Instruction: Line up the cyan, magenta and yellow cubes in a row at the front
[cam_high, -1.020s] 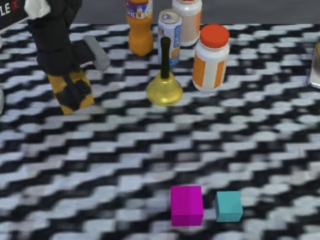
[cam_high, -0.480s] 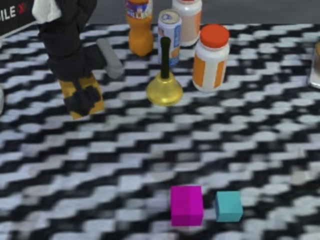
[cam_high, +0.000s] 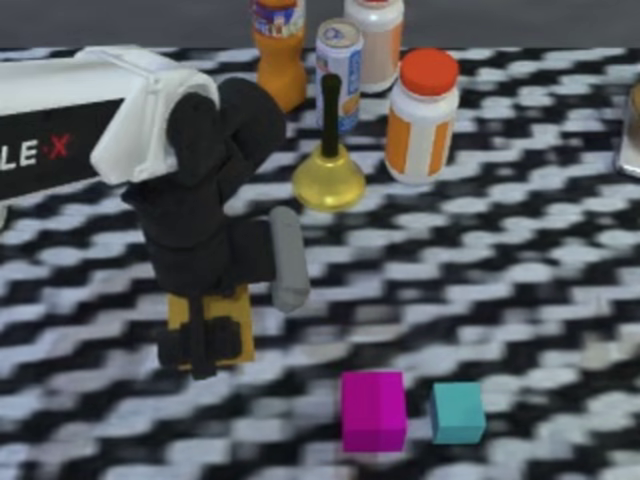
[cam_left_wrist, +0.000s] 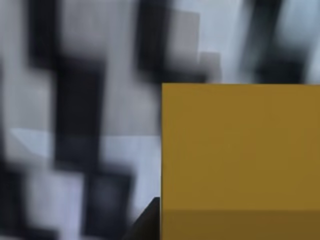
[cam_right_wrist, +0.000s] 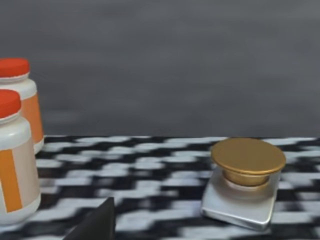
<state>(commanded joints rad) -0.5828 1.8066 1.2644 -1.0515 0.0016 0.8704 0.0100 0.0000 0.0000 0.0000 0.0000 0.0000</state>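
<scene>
Yellow cube (cam_high: 212, 322) sits pinched by the left gripper (cam_high: 203, 345) at lower left, over a black-and-white zigzag table (cam_high: 520, 260). White arm casing (cam_high: 70, 125) reads "LE-X". Right gripper's fingers cannot be told.

We observed even, diffuse lighting with only faint shadows. The golden bell (cam_high: 328, 180) carried a soft highlight. In the left wrist view the patterned table (cam_left_wrist: 75, 125) was heavily blurred.

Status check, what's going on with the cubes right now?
Left end effector shut on yellow cube, left of magenta cube. Cyan cube beside magenta, at the front. Right arm out of the top view. Nothing blocking.
</scene>
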